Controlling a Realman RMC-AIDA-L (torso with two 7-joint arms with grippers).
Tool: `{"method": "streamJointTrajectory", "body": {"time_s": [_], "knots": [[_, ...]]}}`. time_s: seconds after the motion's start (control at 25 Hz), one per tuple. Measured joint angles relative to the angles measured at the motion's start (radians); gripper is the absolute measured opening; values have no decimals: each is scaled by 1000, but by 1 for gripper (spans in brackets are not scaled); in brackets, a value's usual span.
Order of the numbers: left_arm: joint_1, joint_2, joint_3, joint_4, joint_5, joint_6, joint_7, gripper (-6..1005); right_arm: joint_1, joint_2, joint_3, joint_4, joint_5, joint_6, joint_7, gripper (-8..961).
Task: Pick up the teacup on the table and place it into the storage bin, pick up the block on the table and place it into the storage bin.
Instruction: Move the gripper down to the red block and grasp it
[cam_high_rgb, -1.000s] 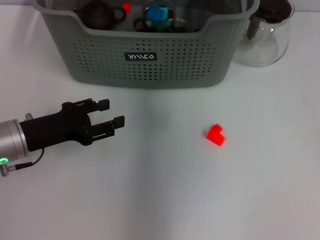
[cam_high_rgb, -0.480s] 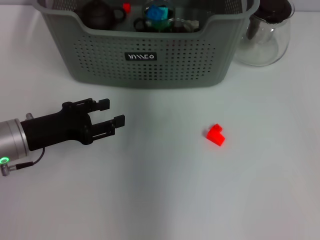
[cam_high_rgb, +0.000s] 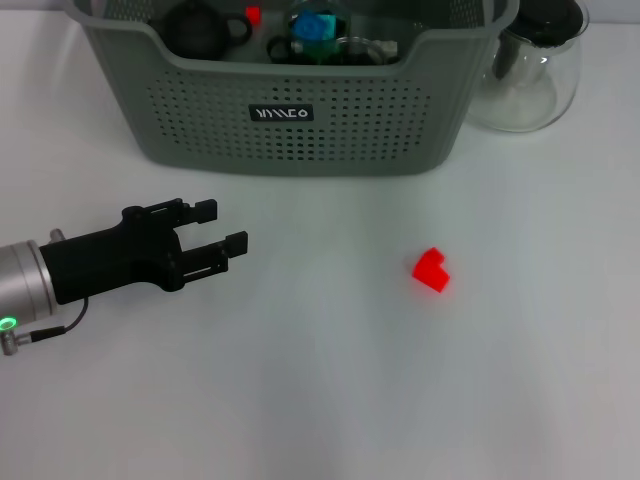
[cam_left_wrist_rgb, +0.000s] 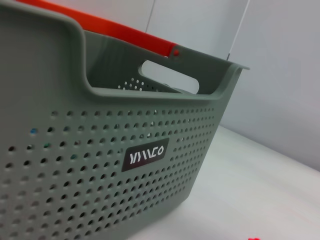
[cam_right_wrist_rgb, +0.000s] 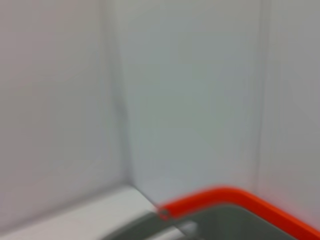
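Observation:
The grey-green storage bin (cam_high_rgb: 300, 120) stands at the back of the table and fills the left wrist view (cam_left_wrist_rgb: 100, 165). Inside it a clear glass teacup (cam_high_rgb: 367, 47) lies beside a dark teapot (cam_high_rgb: 195, 30) and a blue item (cam_high_rgb: 318, 27). The red block (cam_high_rgb: 432, 270) rests on the white table, right of centre. My left gripper (cam_high_rgb: 222, 225) hovers low at the left, open and empty, pointing right, well apart from the block and in front of the bin. My right gripper is out of view.
A clear glass pitcher (cam_high_rgb: 535, 70) with a dark lid stands right of the bin. An orange rim (cam_left_wrist_rgb: 125, 30) shows behind the bin, and also in the right wrist view (cam_right_wrist_rgb: 235, 197). White tabletop (cam_high_rgb: 330, 380) lies in front.
The clear glass teacup in the bin has come into fuller view, slightly to the right. The left arm and the red block have stayed where they were.

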Motion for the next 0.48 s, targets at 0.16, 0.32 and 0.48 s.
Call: {"method": "streamJointTrajectory", "body": {"time_s": [0.16,0.32,0.48], "knots": [[-3,1,0,0,0,-1,1,665,-221,-35,120,-228,174,-307,-61,579],[-14,5,-1,3,0,-10,-3,665,-327,-50,240,-281,150,-551,-74,573],[-8,16,-1,24,8,8,-12,665,-353,-31,242,-282,-20,-685,-80,573]]}}
